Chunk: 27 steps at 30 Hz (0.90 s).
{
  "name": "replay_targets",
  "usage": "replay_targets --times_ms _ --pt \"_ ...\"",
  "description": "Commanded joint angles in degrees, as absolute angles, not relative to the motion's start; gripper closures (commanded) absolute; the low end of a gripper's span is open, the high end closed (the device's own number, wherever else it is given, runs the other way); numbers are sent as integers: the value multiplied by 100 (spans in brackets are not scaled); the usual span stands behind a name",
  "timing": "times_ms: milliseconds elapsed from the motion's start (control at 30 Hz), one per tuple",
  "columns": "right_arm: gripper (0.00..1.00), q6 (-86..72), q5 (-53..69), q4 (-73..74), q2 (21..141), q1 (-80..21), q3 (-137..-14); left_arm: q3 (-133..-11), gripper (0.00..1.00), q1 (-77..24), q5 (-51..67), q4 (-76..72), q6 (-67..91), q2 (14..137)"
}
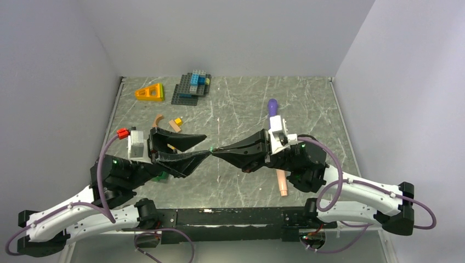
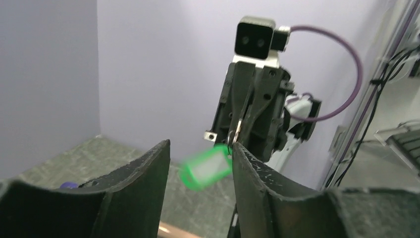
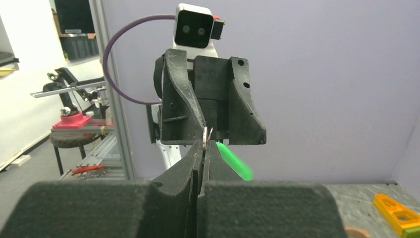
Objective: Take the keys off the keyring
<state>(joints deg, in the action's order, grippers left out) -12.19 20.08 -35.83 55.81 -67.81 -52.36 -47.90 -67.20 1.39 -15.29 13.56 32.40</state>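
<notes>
Well, right gripper (image 1: pixel 215 152) clenches keyring (image 3: pixel 206 134); left gripper (image 1: pixel 208 146), released at nine o'clock, may miss the dangling green key (image 2: pixel 205 168).

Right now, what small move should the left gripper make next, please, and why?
Probably close the left gripper on the green key: it dangles between the open jaws, while the shut right gripper pinches the ring.

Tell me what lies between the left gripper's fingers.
The green-headed key, blurred, hanging from the ring pinched by the shut right gripper; nothing else. The left wrist view shows it.
</notes>
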Motion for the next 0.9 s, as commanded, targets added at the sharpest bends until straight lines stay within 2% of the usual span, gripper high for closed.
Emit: replay_targets --times_ms 0,267,400,600,867 --pt "100 -1101 1823 -3296 5130 -6818 -5076 -5130 43 -6715 18 -517 1087 3087" --pt "100 -789 2325 -1576 5028 -6820 -5360 -5823 47 -6715 328 1444 476 3033" --pt "100 -692 2526 -1003 5153 -6820 -5535 -6047 43 -6715 728 1995 216 2969" --pt "100 -707 2747 -805 5354 -6820 -5644 -6345 41 -6715 1193 2640 -183 3227" --pt "100 -746 2884 -791 5502 -6827 -5704 -6168 40 -6710 1310 2619 -316 3376"
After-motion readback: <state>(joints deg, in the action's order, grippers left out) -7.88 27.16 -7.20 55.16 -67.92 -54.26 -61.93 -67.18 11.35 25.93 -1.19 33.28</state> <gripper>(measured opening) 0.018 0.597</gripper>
